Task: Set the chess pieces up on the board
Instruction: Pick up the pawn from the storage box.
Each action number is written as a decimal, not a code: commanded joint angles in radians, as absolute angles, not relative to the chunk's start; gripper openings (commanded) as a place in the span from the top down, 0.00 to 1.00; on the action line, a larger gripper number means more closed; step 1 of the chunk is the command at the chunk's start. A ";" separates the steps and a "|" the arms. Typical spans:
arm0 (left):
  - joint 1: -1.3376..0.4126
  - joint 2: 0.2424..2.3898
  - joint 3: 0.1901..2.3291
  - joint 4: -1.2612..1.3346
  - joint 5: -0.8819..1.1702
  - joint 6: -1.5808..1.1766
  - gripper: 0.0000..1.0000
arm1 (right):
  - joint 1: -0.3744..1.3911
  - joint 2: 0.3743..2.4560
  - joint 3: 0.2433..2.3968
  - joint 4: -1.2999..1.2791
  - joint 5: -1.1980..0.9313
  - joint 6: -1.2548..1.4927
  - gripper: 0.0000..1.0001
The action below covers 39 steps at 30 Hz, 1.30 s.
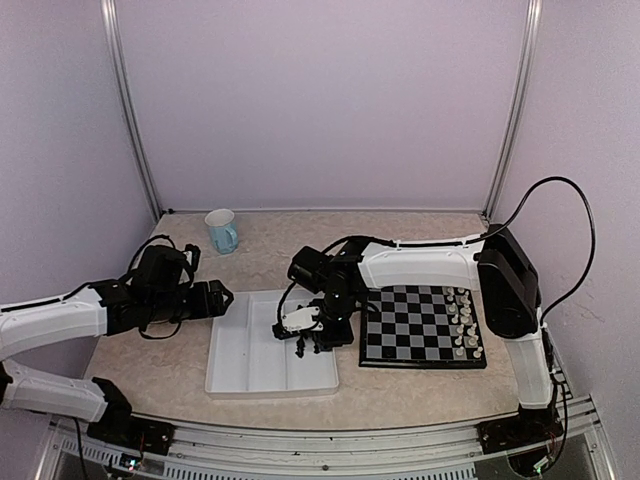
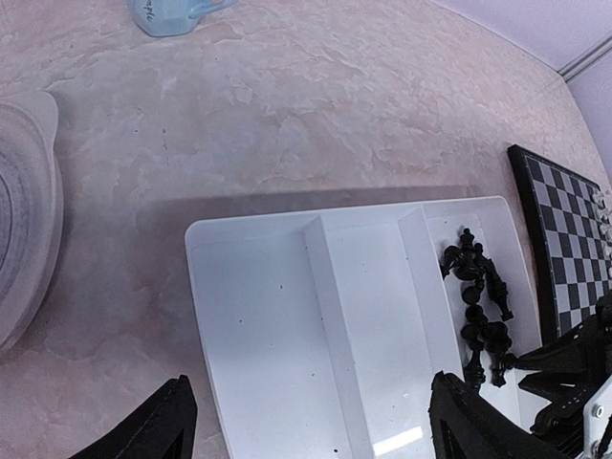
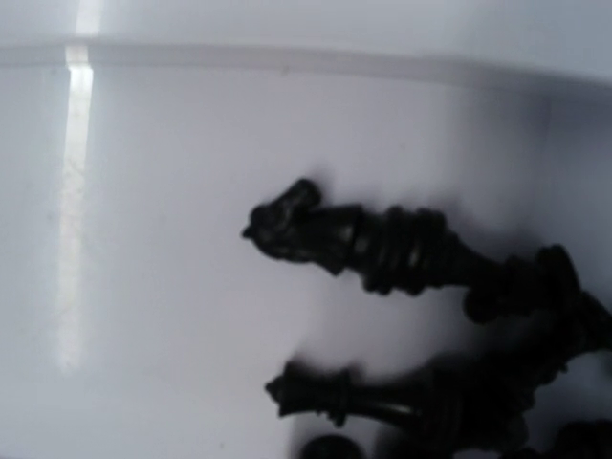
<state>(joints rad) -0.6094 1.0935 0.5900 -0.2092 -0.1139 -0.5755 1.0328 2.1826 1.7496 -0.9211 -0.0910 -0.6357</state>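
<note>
One white tray [image 1: 240,352] with three compartments sits in the middle. Only the compartment nearest the board holds anything: a small tangle of black chess pieces [image 2: 476,298] lying on their sides, too heaped to count. One board [image 1: 412,322] lies just right of the tray, with two rows of white pieces [image 1: 465,322] along its right side. One blue mug [image 1: 222,231] stands behind the tray. The left gripper [image 1: 222,297] hangs wide open at the tray's left edge. The right gripper [image 1: 303,345] is down over the black pieces; I cannot tell how its fingers stand.
</note>
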 commanded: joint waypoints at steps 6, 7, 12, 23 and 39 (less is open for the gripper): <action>-0.617 1.090 0.606 -0.185 -0.126 -0.559 0.16 | 1.056 2.210 1.744 -0.973 -0.009 -0.663 0.82; -0.617 1.090 0.608 -0.188 -0.127 -0.560 0.16 | 1.059 2.214 1.741 -0.972 0.011 -0.668 0.82; -0.617 1.091 0.612 -0.198 -0.129 -0.560 0.16 | 1.074 2.217 1.725 -0.964 0.068 -0.683 0.82; -0.617 1.089 0.615 -0.199 -0.131 -0.558 0.16 | 1.078 2.209 1.728 -0.958 0.084 -0.684 0.95; -0.629 1.130 0.645 -0.186 -0.136 -0.557 0.16 | 1.071 2.106 1.781 -0.930 -0.046 -0.677 0.98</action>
<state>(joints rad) -0.6174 1.1145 0.6159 -0.2066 -0.1207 -0.5713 1.0714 2.1456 1.7607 -0.9352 -0.0093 -0.6838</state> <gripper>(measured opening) 0.841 0.009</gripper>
